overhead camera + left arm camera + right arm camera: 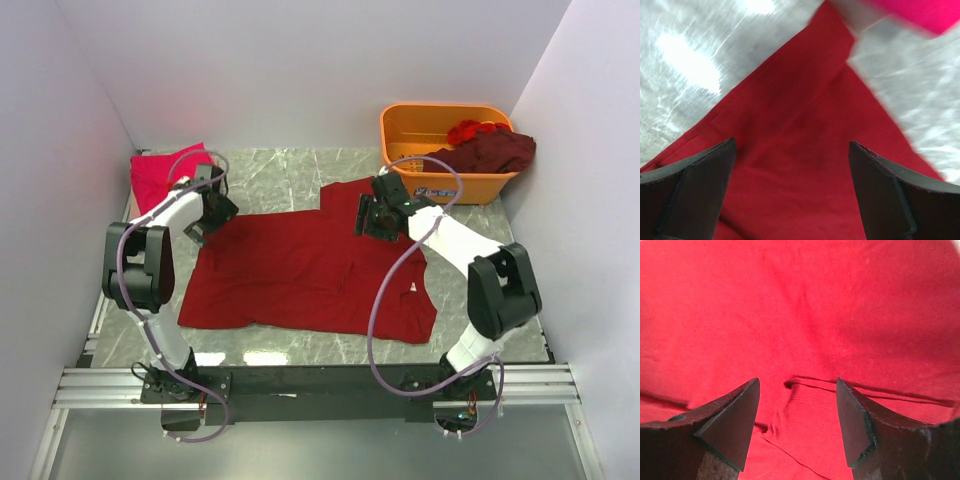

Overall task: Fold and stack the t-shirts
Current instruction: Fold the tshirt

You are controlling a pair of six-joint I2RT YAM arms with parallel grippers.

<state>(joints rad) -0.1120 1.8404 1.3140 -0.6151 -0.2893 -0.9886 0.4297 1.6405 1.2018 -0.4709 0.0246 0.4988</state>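
Top external view: L gripper (203,222) jaws fully apart, empty, w/ hem corner of flat-spread dark crimson cloth t-shirt (300,265) directly beneath. R gripper (372,215) jaws apart, empty, same shirt beneath. Folded pink-magenta cloth t-shirt (160,175) just beyond L gripper.

White walls (300,70), grey marble table (270,170)

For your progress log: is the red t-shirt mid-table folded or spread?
Spread: the red t-shirt lies flat and wide across the table, one sleeve sticking out.
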